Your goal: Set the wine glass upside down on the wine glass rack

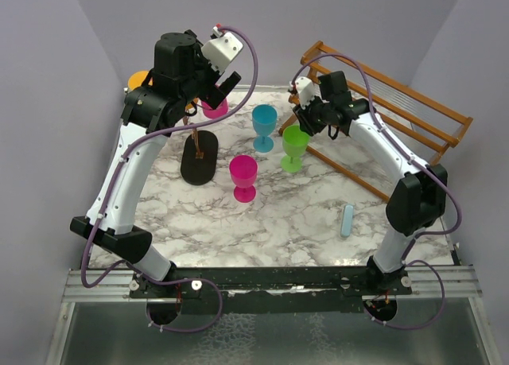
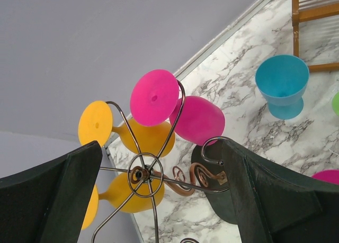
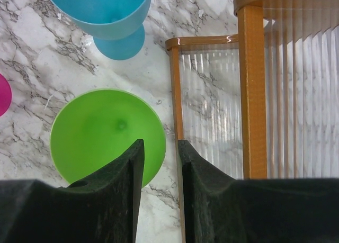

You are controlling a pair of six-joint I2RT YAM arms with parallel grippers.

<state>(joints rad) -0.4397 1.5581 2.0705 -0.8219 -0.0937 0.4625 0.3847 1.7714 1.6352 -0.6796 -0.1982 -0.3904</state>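
Observation:
The wine glass rack [image 2: 142,174] is a thin dark wire tree; its black oval base [image 1: 198,158] stands at the back left. A pink wine glass [image 2: 197,120] hangs upside down on one arm, and it also shows in the top view [image 1: 215,106]. Two orange glasses [image 2: 144,137] hang on other arms. My left gripper [image 2: 164,195] is open and empty, straddling the rack top [image 1: 213,95]. My right gripper [image 3: 160,143] is open narrowly over the rim of an upright green glass [image 3: 100,134], not touching it [image 1: 305,125].
An upright pink glass [image 1: 243,176], a blue glass [image 1: 264,126] and the green glass [image 1: 295,146] stand mid-table. A brown wooden slatted rack [image 1: 398,110] fills the back right, close to my right fingers. A pale blue bar [image 1: 347,220] lies at the right front.

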